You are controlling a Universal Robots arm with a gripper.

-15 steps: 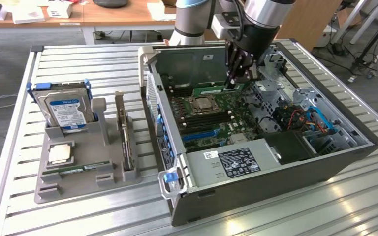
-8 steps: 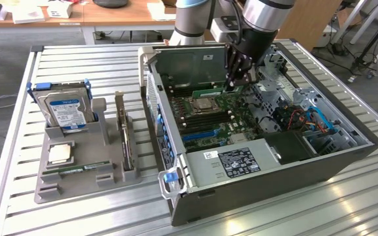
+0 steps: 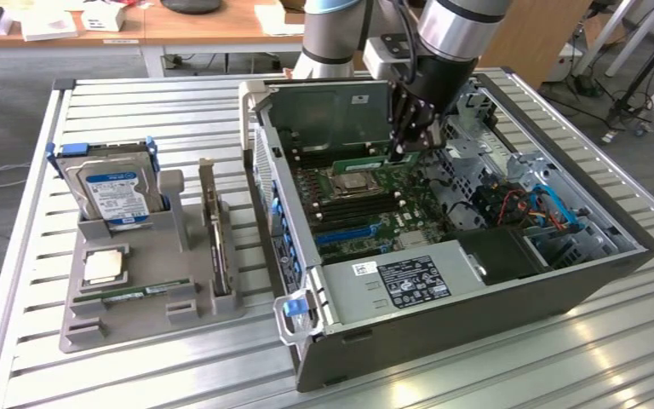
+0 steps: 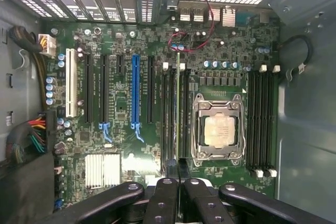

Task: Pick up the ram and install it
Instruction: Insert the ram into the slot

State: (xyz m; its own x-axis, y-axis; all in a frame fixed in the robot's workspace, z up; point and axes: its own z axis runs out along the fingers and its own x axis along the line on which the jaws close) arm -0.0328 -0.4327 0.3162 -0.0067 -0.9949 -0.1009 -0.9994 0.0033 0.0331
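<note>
The ram (image 3: 364, 161), clamped in the gripper (image 3: 405, 153), hangs over the memory slots (image 4: 169, 119), picked up but apparently not yet seated.

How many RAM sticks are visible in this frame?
2. One RAM stick stands on edge at the motherboard memory slots, pinched by the gripper; a second RAM stick stands on edge in the grey parts holder outside the case. Others could be hidden.

Silver arm (image 3: 460, 30) carries a black hand (image 3: 404, 152), seemingly bolted linkage fingers (image 4: 167, 203).
</note>
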